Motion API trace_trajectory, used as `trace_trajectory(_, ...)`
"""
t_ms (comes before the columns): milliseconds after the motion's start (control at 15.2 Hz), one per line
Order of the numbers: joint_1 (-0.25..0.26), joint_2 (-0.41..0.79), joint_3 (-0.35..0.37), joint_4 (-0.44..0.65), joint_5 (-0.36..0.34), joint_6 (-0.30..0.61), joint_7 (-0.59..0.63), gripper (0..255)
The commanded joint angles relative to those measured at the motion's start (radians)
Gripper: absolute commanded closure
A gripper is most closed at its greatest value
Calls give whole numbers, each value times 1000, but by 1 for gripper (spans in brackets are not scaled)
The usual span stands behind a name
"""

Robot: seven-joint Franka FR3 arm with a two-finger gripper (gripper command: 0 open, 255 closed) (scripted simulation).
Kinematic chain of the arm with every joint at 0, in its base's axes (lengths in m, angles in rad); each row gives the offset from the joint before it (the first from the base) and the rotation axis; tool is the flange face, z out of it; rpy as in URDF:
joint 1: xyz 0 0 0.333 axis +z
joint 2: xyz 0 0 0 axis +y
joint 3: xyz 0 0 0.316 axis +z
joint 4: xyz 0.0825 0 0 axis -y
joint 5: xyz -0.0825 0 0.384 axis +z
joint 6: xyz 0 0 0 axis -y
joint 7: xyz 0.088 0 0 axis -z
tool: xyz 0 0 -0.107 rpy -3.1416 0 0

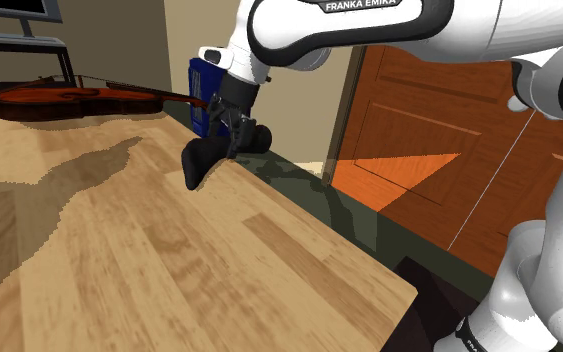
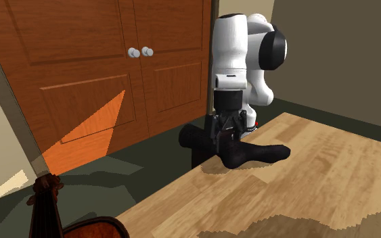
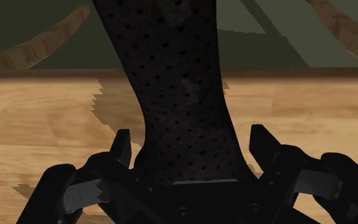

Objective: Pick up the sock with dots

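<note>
A black sock with small dark dots (image 1: 199,161) lies at the far edge of the light wooden table (image 1: 219,280), one end reaching out past the edge. In the second exterior view the sock (image 2: 260,153) stretches across the table's (image 2: 317,189) edge, with one end out over the dark floor. My gripper (image 1: 237,137) (image 2: 227,136) is down over the sock's middle. In the wrist view the gripper (image 3: 191,145) is open. Its fingertips (image 3: 121,147) stand on either side of the dotted sock (image 3: 177,83) and do not clasp it.
A brown violin (image 1: 69,100) lies at the table's back, at the shoulder view's left, and a blue box (image 1: 197,82) stands behind the gripper. Orange-brown wooden cupboard doors (image 2: 114,67) rise beyond the table edge, over dark green floor (image 2: 135,165).
</note>
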Motion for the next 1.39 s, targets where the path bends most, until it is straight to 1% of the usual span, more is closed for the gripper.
trace_trajectory(0, 0, 1, 0, -3, 0, 4, -1, 255)
trace_trajectory(594, 0, 0, 0, -5, 0, 6, 0, 255)
trace_trajectory(1320, 0, 12, -1, 158, -8, -145, 18, 255)
